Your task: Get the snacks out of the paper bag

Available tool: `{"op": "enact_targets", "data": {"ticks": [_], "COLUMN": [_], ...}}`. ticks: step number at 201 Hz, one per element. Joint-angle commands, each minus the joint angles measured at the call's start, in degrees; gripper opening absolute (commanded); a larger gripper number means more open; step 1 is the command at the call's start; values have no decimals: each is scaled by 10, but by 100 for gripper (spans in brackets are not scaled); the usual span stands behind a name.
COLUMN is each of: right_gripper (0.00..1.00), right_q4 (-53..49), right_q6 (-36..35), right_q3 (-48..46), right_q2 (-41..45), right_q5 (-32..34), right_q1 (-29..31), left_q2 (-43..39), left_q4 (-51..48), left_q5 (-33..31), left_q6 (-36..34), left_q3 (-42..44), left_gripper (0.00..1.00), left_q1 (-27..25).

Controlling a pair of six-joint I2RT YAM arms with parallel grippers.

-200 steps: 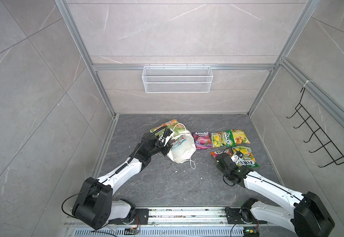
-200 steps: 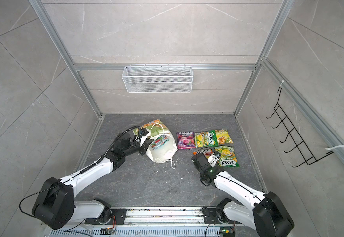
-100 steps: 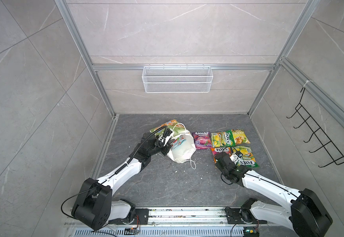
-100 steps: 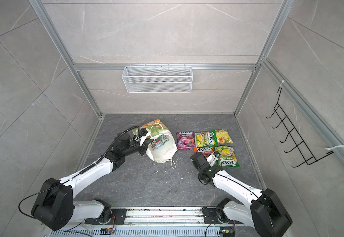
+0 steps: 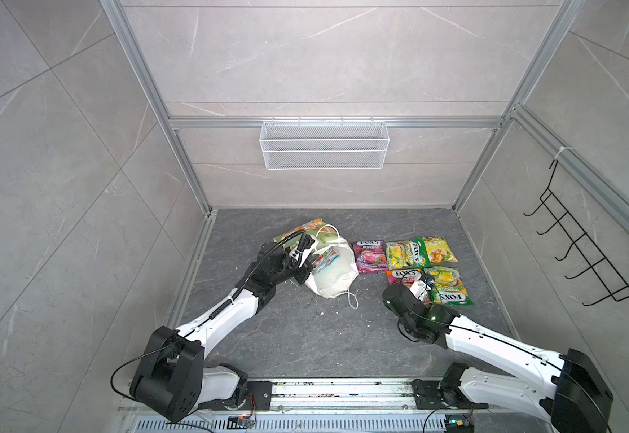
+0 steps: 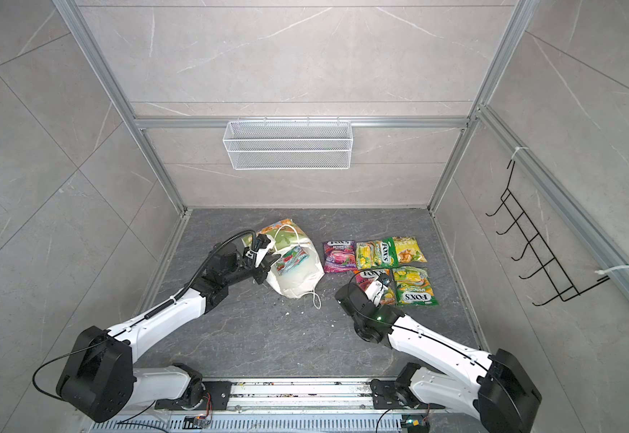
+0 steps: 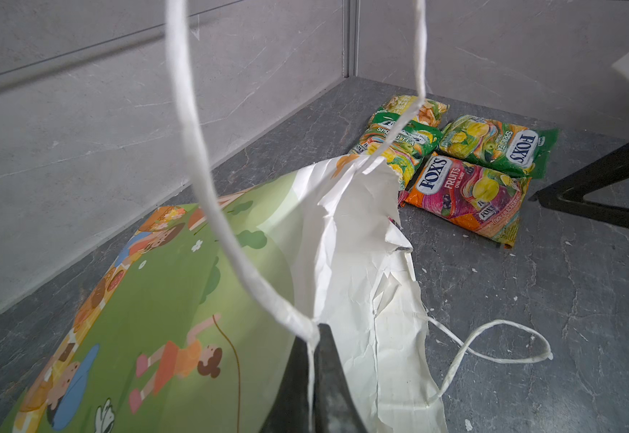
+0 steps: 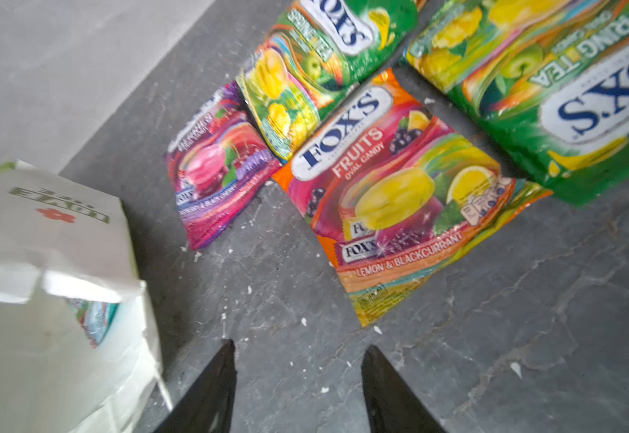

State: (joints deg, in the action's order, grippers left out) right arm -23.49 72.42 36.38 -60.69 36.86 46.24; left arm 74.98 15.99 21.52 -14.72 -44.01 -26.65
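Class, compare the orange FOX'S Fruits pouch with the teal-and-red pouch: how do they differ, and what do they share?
The orange pouch lies flat on the table, outside the paper bag; the teal-and-red pouch sits in the bag's mouth. In the right wrist view the orange pouch shows its whole face; the teal-and-red pouch is partly hidden by paper. Both are glossy printed pouches.

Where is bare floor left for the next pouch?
Widest: dark grey stone floor between the white paper bag and the metal front rail. Also the strip between the glossy snack pouches and tiled back wall. Crowded: pouches packed right of the bag.
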Motion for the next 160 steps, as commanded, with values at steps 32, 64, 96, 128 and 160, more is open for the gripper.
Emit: {"op": "enact_targets", "data": {"ticks": [32,64,96,128,160], "right_gripper": [59,55,36,17,14], "right_q4": [-18,58,98,-29,-77], "right_q6": [-142,-345,-364,-452,-500], "right_q3": [38,96,111,203,246], "right_q2": [50,-11,-67,-174,-264], "right_q5": [83,12,-315,-335,-350], "right_q1": [11,1,-159,-190,-201], "left_q2": [-26,-19,-22,-23,-31], "left_q4": [13,13,11,7,5], "left_q5": [-3,-3,-1,-1,-2], "left_q6": [2,4,6,13,16], "left_q3": [-6,-15,-17,-16,-9], "left_gripper": [0,0,0,0,0], "left_q1": [0,0,0,0,0]}}
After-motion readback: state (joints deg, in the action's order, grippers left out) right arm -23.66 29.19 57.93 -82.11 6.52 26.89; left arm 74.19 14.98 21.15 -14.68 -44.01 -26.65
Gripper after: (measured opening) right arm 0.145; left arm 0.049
